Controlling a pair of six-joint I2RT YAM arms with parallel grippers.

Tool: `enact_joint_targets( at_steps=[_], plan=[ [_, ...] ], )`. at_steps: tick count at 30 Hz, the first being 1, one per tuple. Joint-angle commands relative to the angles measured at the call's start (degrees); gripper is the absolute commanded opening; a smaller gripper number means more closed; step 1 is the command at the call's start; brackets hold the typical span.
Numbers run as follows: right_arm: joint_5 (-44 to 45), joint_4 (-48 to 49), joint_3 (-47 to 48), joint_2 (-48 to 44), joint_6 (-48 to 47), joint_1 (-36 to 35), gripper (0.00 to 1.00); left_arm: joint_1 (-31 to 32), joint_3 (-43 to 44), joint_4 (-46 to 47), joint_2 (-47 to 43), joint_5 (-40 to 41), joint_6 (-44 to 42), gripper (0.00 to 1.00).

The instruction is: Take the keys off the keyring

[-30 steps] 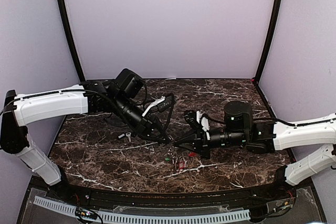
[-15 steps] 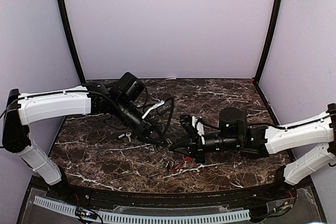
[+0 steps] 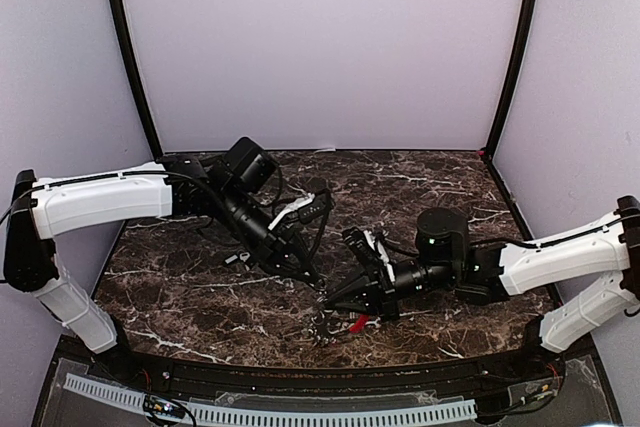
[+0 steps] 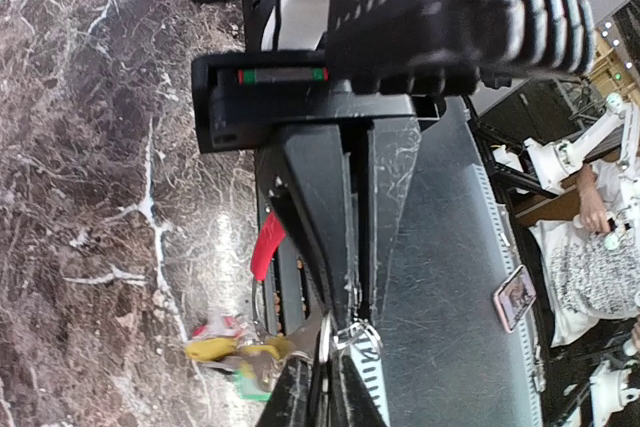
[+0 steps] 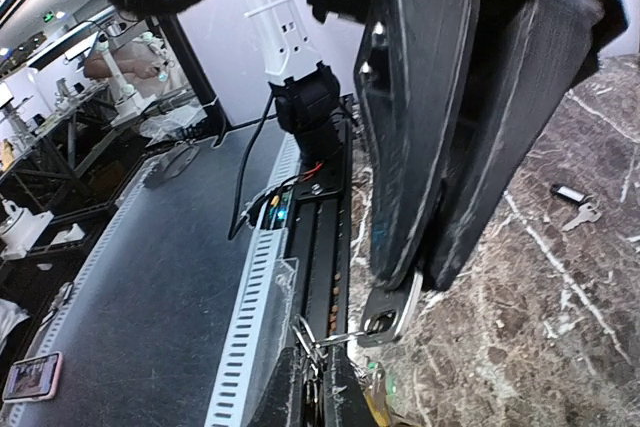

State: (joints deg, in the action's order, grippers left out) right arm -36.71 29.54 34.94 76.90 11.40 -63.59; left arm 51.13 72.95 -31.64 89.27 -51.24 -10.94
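Right fingers (image 5: 425, 117) moved nearer, key (image 5: 390, 310) pointing at keyring (image 5: 313, 339).

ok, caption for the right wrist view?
Close-up: left gripper clamps a silver key threaded on the keyring, which the right gripper pinches at frame bottom.

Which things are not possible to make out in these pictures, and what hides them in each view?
Top external: the keys are too small to count or tell apart.
Left wrist: the bottom edge cuts off the keys, and the jaws cover part of the keyring.
Right wrist: the jaws hide the blade of the silver key.
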Motion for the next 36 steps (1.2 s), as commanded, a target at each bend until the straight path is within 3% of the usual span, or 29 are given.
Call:
enact_joint_targets(
  at_steps=[1,6,11,15,19,23,25,28,31,36],
  plan=[
    [-12.6,1.8,0.1,0.1,1.8,-1.5,0.0,-1.8,2.0,4.7,-1.3,7.1,-2.6,0.12],
    [-9.8,6.4,-1.6,-0.6,4.7,-0.9,0.0,-1.8,0.4,7.5,-0.4,5.7,-1.1,0.15],
    [-6.0,21.4,-6.5,0.6,13.7,0.4,0.0,-1.8,-2.8,12.9,-0.3,6.2,3.8,0.27],
    [-1.1,27.2,-8.6,1.4,16.5,0.5,0.0,-1.8,-5.2,16.9,-0.8,14.4,8.1,0.43],
    [4.1,26.8,-9.8,0.7,16.6,0.7,0.0,-1.8,-7.8,21.1,-4.4,23.4,11.8,0.49],
    [8.8,26.3,-10.7,-0.2,17.1,0.9,0.0,-1.8,-12.7,28.6,-10.2,24.2,17.4,0.5],
    [11.2,25.9,-10.9,-0.3,17.5,1.0,0.0,-1.8,-14.1,30.7,-11.3,20.8,20.5,0.49],
    [13.7,25.2,-10.9,-0.4,17.7,1.0,0.0,-1.8,-14.5,31.2,-10.7,14.9,25.2,0.34],
    [15.0,24.9,-10.8,-0.2,17.7,1.0,0.0,-1.5,-16.1,34.6,-10.0,7.4,28.8,0.33],
    [15.3,24.8,-10.6,-0.2,17.7,1.0,0.0,1.2,-14.9,30.4,-8.0,6.3,25.4,0.36]
  ],
)
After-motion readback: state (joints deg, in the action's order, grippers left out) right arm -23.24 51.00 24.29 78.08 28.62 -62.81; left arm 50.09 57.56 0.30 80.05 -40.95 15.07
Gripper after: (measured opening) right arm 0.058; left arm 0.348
